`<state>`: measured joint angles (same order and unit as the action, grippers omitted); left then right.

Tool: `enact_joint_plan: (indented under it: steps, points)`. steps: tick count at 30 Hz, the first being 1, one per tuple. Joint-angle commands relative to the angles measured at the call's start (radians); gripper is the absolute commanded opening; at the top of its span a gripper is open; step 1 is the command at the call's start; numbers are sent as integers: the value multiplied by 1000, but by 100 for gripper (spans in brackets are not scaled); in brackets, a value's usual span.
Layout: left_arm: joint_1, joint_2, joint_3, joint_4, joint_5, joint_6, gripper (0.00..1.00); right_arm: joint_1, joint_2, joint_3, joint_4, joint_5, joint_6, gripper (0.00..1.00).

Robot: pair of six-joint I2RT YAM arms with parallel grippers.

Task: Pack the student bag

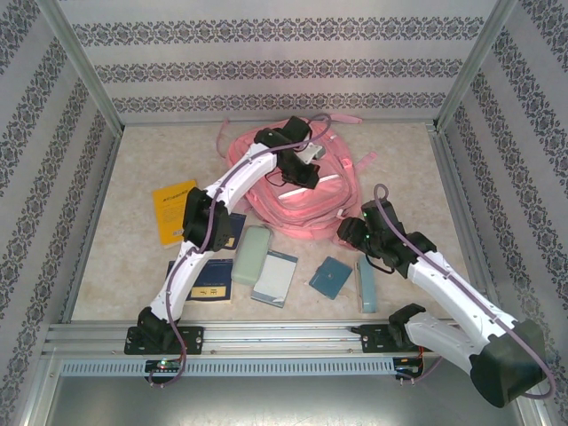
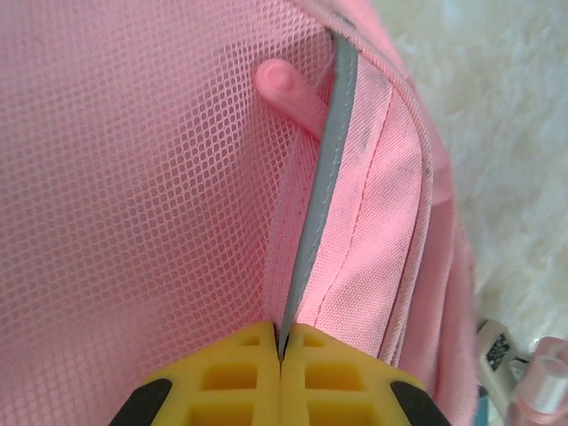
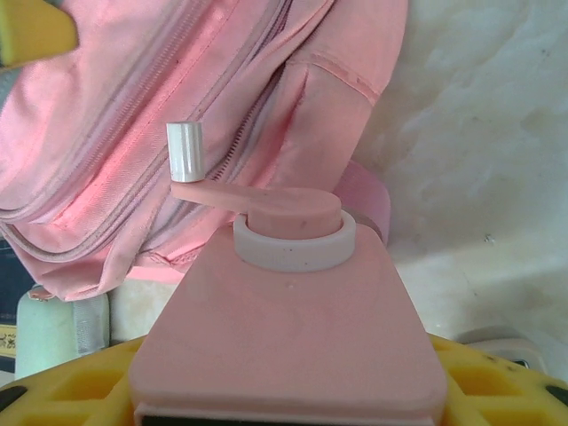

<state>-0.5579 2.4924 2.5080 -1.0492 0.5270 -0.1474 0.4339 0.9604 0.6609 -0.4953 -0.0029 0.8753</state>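
White arms point(image 1: 191, 266), black joints point(image 1: 200, 217), yellow fingers point(image 2: 231, 377)

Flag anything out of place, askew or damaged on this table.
Nothing spilled or damaged. The student bag lies slumped flat, straps splayed behind it. Loose books in front lie at mixed angles. The left gripper pinches its grey trim; the right gripper holds a pink crank sharpener.

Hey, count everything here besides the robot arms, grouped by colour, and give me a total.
Pink: 2, student bag, hand-crank gadget
Yellow: 1, booklet
Dark blue: 2, upper book, lower book
Pale green: 1, case
Light blue or teal: 3, notebook, small book, slim box
Total: 9
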Motion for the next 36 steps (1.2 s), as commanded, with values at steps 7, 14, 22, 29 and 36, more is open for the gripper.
enact_joint_plan:
  steps: [7,14,22,29,36]
  points:
    - [67,-245,25,-13,60,-47,0,-62,-4,29,137,-103,-4,2]
    - [71,-275,25,-27,104,-32,0,-114,49,33,320,-196,84,1]
    - [48,-281,-24,-99,127,-1,6,-162,200,22,676,-285,306,0]
    - [-7,-424,-234,-78,-39,17,46,-150,271,31,872,-314,402,0]
    - [-37,-565,-409,26,-113,21,53,-138,299,22,901,-318,415,0]
